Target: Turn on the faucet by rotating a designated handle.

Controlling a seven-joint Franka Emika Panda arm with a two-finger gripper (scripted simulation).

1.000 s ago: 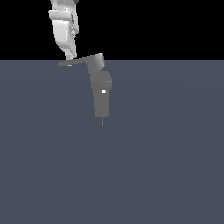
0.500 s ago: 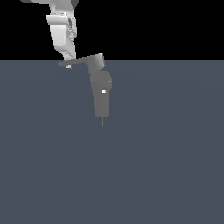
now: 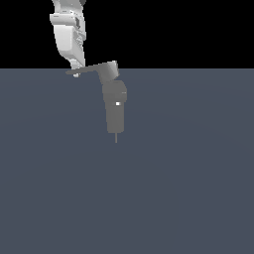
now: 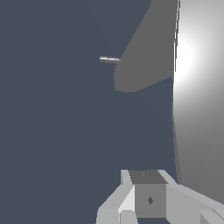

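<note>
Gripper [image 3: 75,68], glossy white, comes down from the top of the exterior view with its tips at the outer end of the handle [image 3: 88,70]. Finger spread cannot be told: in the exterior view the fingers merge into one pale mass, and the wrist view shows only the gripper's base blocks [image 4: 148,197]. Whether the tips touch the handle or just sit beside it cannot be told either.

Handle is a thin gray lever, running from the faucet's top block out toward the exterior view's left, nearly level. Faucet [image 3: 115,106] stands on the dark blue-gray floor [image 3: 188,178], body elongated, small white dot on its front, thin pin below its lower end. Wrist view shows the gray body [image 4: 144,57] close up, pin beside it, and a broad bright gray surface [image 4: 197,96] alongside.

Against half a second ago: gripper and handle end sit about where they were; no clear swing of the lever. Faucet body unmoved.

Count: one faucet, one handle, one gripper.
</note>
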